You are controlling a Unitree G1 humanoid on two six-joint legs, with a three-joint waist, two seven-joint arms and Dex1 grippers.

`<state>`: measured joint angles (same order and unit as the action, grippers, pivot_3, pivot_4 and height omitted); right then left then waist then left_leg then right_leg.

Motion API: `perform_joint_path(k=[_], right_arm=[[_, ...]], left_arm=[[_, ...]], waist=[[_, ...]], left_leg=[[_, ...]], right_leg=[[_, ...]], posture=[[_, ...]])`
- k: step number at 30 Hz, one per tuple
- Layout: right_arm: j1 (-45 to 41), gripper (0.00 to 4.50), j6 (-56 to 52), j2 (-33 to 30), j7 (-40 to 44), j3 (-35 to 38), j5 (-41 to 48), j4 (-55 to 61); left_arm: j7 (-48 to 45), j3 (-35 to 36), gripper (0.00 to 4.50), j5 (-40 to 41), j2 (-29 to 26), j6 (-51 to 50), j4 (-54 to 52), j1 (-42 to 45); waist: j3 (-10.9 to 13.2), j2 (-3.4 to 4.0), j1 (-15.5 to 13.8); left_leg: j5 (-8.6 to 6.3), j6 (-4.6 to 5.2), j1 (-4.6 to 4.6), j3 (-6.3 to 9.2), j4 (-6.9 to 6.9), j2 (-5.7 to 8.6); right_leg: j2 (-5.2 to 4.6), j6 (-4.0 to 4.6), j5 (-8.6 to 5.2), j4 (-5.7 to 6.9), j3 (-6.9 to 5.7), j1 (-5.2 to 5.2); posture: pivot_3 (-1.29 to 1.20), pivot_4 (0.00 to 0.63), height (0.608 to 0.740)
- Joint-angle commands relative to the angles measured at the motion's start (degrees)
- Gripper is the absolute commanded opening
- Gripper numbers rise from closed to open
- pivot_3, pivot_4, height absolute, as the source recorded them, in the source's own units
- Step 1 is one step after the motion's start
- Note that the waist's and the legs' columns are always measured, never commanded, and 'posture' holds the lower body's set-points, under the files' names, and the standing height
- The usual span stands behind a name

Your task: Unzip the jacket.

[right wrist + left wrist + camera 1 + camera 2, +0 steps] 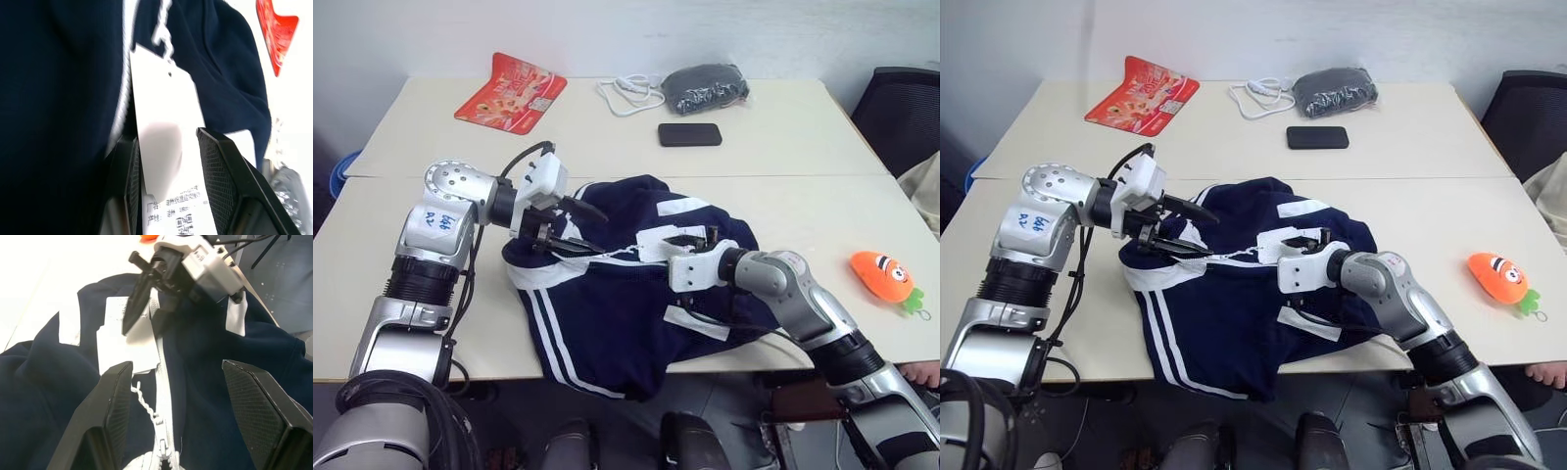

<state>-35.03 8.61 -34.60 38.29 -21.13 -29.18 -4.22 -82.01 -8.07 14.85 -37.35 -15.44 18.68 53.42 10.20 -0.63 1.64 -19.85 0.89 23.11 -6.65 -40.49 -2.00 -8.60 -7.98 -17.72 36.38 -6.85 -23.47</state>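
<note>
The jacket's (626, 294) white zip (164, 396) runs lengthwise between the spread left tool (173, 396) and the nearer right tool (166, 161), whose parted fingers straddle the paper tag (164, 112).

Two pale tables (607, 147) pushed together against a white wall (607, 29), black office chair (901, 108) alongside.

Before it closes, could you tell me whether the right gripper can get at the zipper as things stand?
Probably not cleanly: the paper tag lies between the right gripper's open fingers, beside the zipper on the jacket.
</note>
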Motion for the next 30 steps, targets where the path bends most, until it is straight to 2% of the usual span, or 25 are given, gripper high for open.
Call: perform_joint_path(k=[1,4,7,10,13,14,21,30], right_arm=[[-0.6,1.83,3.3,-1.2,-1.5,-0.7,-2.4,-1.3],[-0.5,1.83,5.3,-1.8,-2.1,-1.5,-4.1,-2.2],[-1.7,1.83,4.3,1.4,-3.6,-1.2,-3.6,-4.4],[-3.1,1.2,2.7,4.4,-3.9,-0.5,-2.3,-5.3],[-2.7,0.13,1.6,5.3,-2.6,0.7,-0.6,-3.3],[-2.3,0.02,1.2,5.2,-2.1,1.0,-0.2,-2.2],[0.0,0.02,-3.7,3.1,2.6,4.0,3.7,7.2],[6.1,0.02,-15.0,1.7,8.3,8.2,10.9,20.5]], left_arm=[[0.0,0.6,3.08,0.0,-0.1,1.0,-0.5,1.9],[-0.2,0.6,3.08,-0.2,-0.1,1.4,-0.1,2.0],[-0.5,0.4,3.08,-0.5,-0.2,2.1,0.0,1.6],[-0.6,0.0,3.08,-0.9,-0.1,2.8,0.2,1.1],[-0.7,-0.3,3.08,-1.5,-0.1,3.7,1.1,0.9],[-0.7,-0.4,3.08,-1.7,-0.1,4.1,1.4,0.7],[-1.3,-1.7,3.08,-5.9,-0.7,11.7,9.2,1.1],[2.1,-4.9,3.08,-12.9,5.2,24.2,23.7,3.0]], waist=[[0.0,0.0,0.0],[0.0,0.0,0.0],[0.0,0.0,0.0],[0.0,0.0,0.2],[0.0,0.01,0.2],[0.0,0.01,0.1],[0.0,0.0,0.0],[0.0,0.0,-0.1]], left_leg=[[0.0,0.0,0.0,0.0,0.0,0.0],[0.0,0.0,0.0,0.0,0.0,0.0],[0.0,0.0,0.0,0.0,0.0,0.0],[0.01,-0.01,-0.02,-0.01,-0.01,-0.01],[0.01,-0.02,-0.01,0.0,0.0,-0.01],[0.01,-0.02,-0.02,-0.01,0.0,-0.01],[0.01,-0.01,-0.01,-0.01,-0.01,0.0],[0.0,-0.01,0.0,0.0,-0.01,0.02]], right_leg=[[0.0,0.0,0.0,0.0,0.0,0.0],[0.0,0.0,0.0,-0.01,0.0,0.01],[0.0,0.0,0.0,0.0,0.0,0.01],[0.0,0.0,0.0,0.03,0.01,0.01],[0.0,0.01,0.0,0.06,0.0,-0.01],[0.0,0.01,0.0,0.05,0.0,-0.01],[0.0,0.01,0.0,0.04,-0.01,0.0],[-0.01,0.0,0.0,0.04,-0.03,0.01]], posture=[[0.0,0.15,0.74],[0.0,0.15,0.74],[0.0,0.15,0.74],[0.0,0.15,0.74],[0.0,0.15,0.74],[0.0,0.15,0.74],[0.0,0.15,0.74],[0.0,0.15,0.74]])
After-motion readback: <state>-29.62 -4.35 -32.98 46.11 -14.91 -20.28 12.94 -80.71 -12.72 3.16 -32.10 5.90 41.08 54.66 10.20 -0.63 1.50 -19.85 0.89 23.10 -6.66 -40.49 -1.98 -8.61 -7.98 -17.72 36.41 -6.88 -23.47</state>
